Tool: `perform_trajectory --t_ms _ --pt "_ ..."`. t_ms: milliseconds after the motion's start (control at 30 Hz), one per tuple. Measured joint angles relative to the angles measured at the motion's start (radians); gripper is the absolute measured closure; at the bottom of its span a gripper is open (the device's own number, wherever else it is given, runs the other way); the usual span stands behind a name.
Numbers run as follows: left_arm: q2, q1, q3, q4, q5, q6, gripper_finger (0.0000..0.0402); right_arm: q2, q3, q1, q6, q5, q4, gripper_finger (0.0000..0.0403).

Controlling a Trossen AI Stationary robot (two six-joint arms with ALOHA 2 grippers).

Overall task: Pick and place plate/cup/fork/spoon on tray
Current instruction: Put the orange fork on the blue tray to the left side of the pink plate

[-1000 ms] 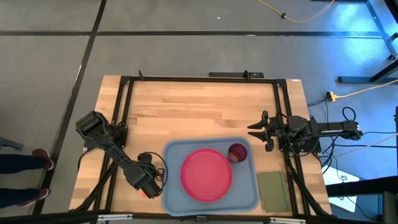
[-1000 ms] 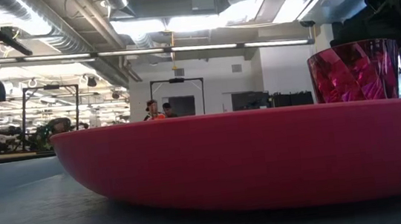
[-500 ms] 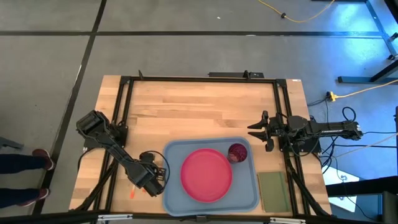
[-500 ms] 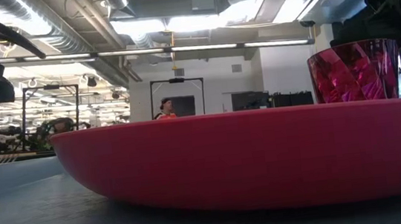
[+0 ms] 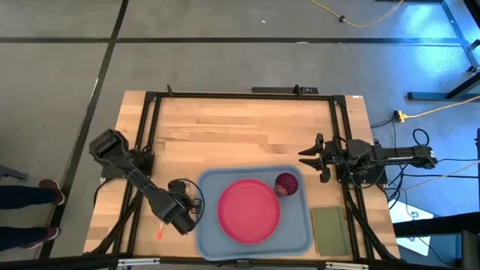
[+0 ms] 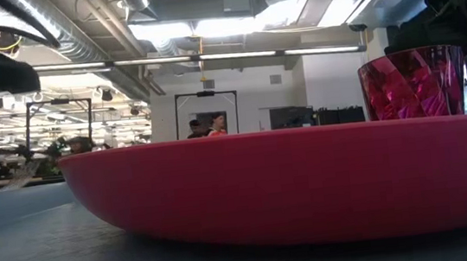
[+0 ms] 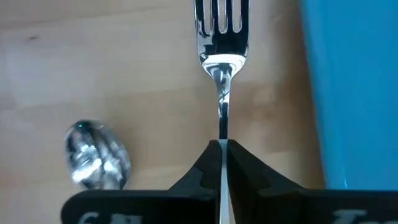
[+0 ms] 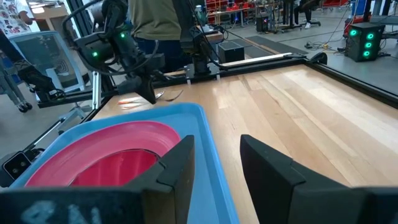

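My left gripper (image 5: pixel 184 214) stands just left of the light blue tray (image 5: pixel 210 180) and is shut on the fork (image 7: pixel 219 37). The fork's tined head points away from the fingers. The spoon lies on the wood beside it: its oval head (image 7: pixel 96 160) shows in the left wrist view and its orange handle (image 5: pixel 160 232) in the high view. The pink-red plate (image 5: pixel 249 210) and the dark red cup (image 5: pixel 286 184) rest on the tray. My right gripper (image 5: pixel 310 158) waits open and empty beyond the tray's far right corner. My left gripper pinches the fork's thin metal neck (image 7: pixel 222 132) between its two fingertips, just behind the tined head. The head sticks out past the fingertips over the wood. The orange handle is hidden behind the fingers. The fork looks lifted off the table.
An olive green pad (image 5: pixel 328 229) lies right of the tray. A black frame (image 5: pixel 240 95) runs round the work area. Bare wood lies on the table's far half. People show in the room behind.
My left gripper has risen a little and shifted slightly toward the tray with the fork. The spoon's orange handle, which was under the gripper, now lies in view on the wood left of it.
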Motion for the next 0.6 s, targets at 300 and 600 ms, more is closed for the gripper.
perform_trajectory --t_ms 300,600 --pt "-0.101 -0.002 0.001 0.000 -0.022 0.011 0.0398 0.000 0.000 0.000 0.000 0.000 0.000 0.0269" --pt "-0.121 0.023 0.003 0.171 -0.109 0.111 0.0398 0.000 0.000 0.000 0.000 0.000 0.000 0.0269"
